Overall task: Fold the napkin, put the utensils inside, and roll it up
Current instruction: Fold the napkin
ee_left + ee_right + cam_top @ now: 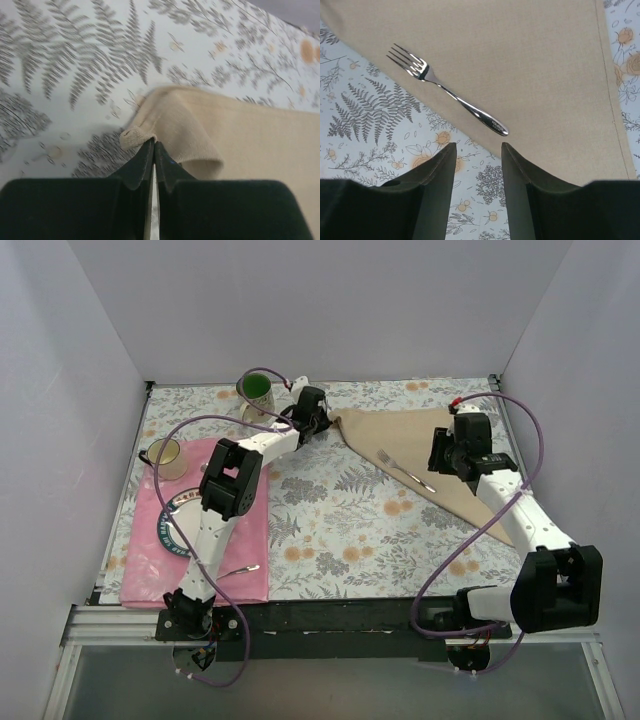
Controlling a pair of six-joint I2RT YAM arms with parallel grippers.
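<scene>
The soft tan woven cloth napkin [400, 435] lies as a flat triangle on the fern-printed tablecloth [340, 520], far right. The left wrist view shows its puckered corner [137, 135] pinched between the pressed-together black fingers of the left gripper [153, 147]. The right wrist view shows a slim polished steel fork [447, 92] just inside the napkin's long edge, with the right gripper [478, 146] spread near its handle.

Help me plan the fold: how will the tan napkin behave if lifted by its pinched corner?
Probably floppy: the napkin bunches and curls over where the left pincer nips its corner. Likely light, as the thin cloth stands up in a small fold there. The fork lying on it looks smooth and may slide off once the cloth tilts.
</scene>
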